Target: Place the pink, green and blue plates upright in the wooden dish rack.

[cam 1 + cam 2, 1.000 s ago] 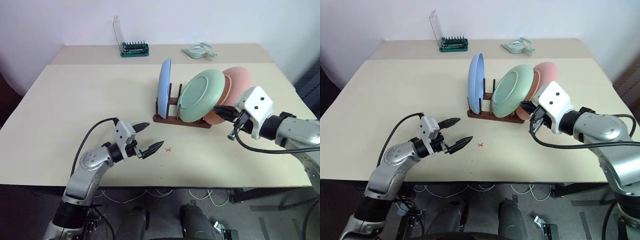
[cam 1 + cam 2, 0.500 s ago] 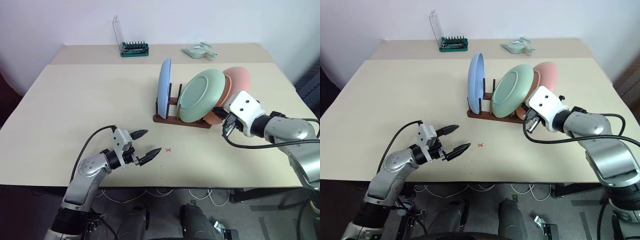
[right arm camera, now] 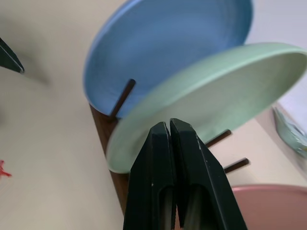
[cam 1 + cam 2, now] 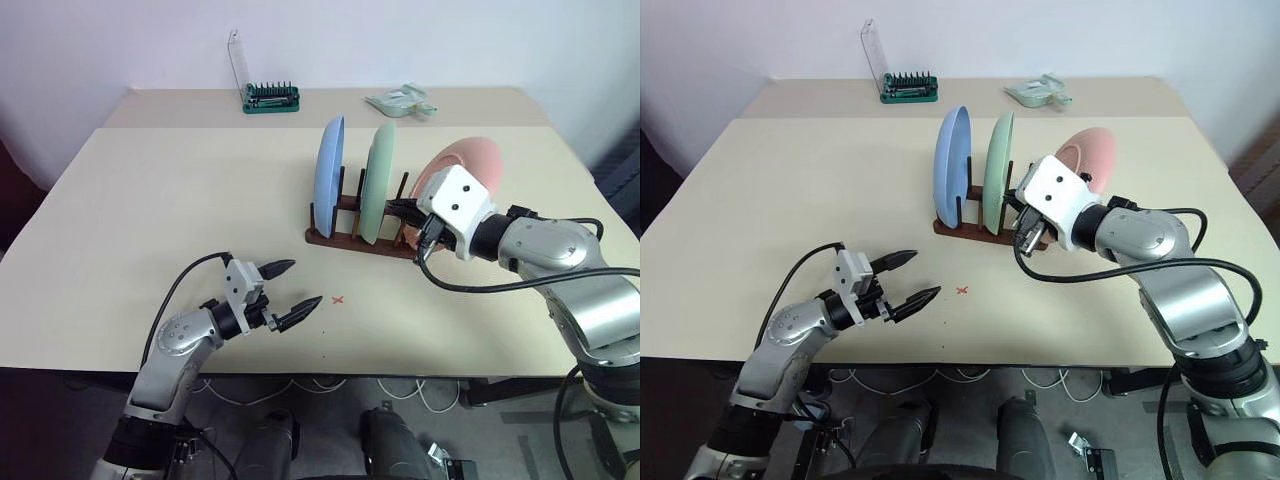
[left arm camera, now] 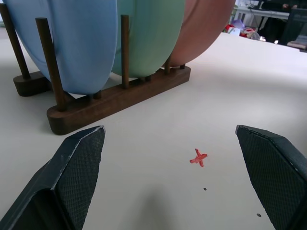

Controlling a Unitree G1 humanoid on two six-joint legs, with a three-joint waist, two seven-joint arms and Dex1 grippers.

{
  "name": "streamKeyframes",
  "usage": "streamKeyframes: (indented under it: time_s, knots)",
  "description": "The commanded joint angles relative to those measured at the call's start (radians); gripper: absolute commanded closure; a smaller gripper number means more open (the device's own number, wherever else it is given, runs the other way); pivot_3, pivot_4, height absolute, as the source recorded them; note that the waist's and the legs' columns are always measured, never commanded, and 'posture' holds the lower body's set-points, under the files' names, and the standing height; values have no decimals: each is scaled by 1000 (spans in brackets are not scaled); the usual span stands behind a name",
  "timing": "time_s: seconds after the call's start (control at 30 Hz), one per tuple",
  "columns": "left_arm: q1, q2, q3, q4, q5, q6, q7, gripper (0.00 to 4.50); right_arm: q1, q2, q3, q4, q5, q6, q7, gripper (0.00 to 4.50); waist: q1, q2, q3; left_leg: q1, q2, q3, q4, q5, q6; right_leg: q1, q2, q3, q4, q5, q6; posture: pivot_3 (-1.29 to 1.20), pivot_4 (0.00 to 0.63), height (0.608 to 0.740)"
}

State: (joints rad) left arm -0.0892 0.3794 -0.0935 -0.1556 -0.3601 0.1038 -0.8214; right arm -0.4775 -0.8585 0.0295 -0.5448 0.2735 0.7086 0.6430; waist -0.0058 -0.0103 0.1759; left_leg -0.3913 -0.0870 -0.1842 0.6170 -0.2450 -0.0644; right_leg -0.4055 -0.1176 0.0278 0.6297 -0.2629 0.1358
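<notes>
Since a second ago the green plate (image 4: pixel 379 182) has gone from leaning back against the pink plate (image 4: pixel 462 164) to standing upright on edge in the wooden dish rack (image 4: pixel 356 238), and the right gripper (image 4: pixel 404 211) has come in from beside the pink plate to the green one. Its two black fingers (image 3: pixel 163 158) are pressed together with nothing between them, their tips at the inner face of the green plate (whether they actually touch it, I cannot tell).

All three plates now sit in the rack, which stands on the beige table (image 4: pixel 180 200) right of centre. At the rack's left end the blue plate (image 4: pixel 330 176) stands upright between the pegs, the green plate is just beside it in the middle, and the pink plate is at the right end, tilted back and to the right, partly hidden behind the right arm.

Nearer the front edge of the table, the left gripper (image 4: pixel 287 290) hangs just above the surface, well apart from the rack, its fingers spread wide and empty. A small red cross mark (image 4: pixel 337 299) lies on the table just right of it. At the far edge of the table are a green tool holder (image 4: pixel 270 97) with a clear lid raised and a pale green object (image 4: pixel 400 101)
</notes>
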Motion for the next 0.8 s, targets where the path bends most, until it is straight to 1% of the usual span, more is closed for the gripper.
streamKeyframes:
  time_s: [0.03,0.17,0.3,0.4,0.47,0.53,0.6,0.8]
  knots:
    - [-4,-2,5,-39,-10,7,8,0,12,-67,-156,-27,26,-26,50,4432,1,0,0,0,0,0,0,0,0,0,0,0,0,0,0,0,150,740]
    - [-11,-2,-2,-56,-18,35,12,0,23,-136,-311,-24,75,-9,107,4432,-3,0,0,0,0,0,0,0,0,0,0,0,0,0,0,0,150,740]
    - [-32,-5,-11,-67,-20,60,16,0,107,-235,-405,22,13,-24,133,4432,-2,0,0,0,0,0,0,0,0,0,0,0,0,0,0,0,150,740]
    - [-47,-6,-14,-80,-22,82,22,0,187,-279,-429,55,-38,-45,138,4432,-2,0,0,0,0,1,0,0,0,1,0,0,0,0,0,0,150,740]
    - [-57,-6,-14,-94,-25,102,28,0,255,-292,-424,64,-68,-53,145,4432,-2,0,0,0,0,1,1,0,0,1,0,0,0,0,0,0,150,740]
    - [-64,-6,-11,-107,-27,119,32,0,284,-278,-390,53,-72,-66,141,4432,-6,1,0,0,0,1,0,0,0,0,0,0,0,0,0,0,150,740]
    - [-70,-6,-10,-115,-29,132,36,0,275,-254,-346,47,-75,-75,123,4432,-10,1,0,1,0,2,0,0,0,0,0,0,1,0,0,0,150,740]
    - [-74,-5,-3,-163,-35,180,70,0,144,-184,-222,40,-69,-75,90,4432,-5,1,0,1,1,2,1,0,0,0,0,0,1,0,0,0,150,740]
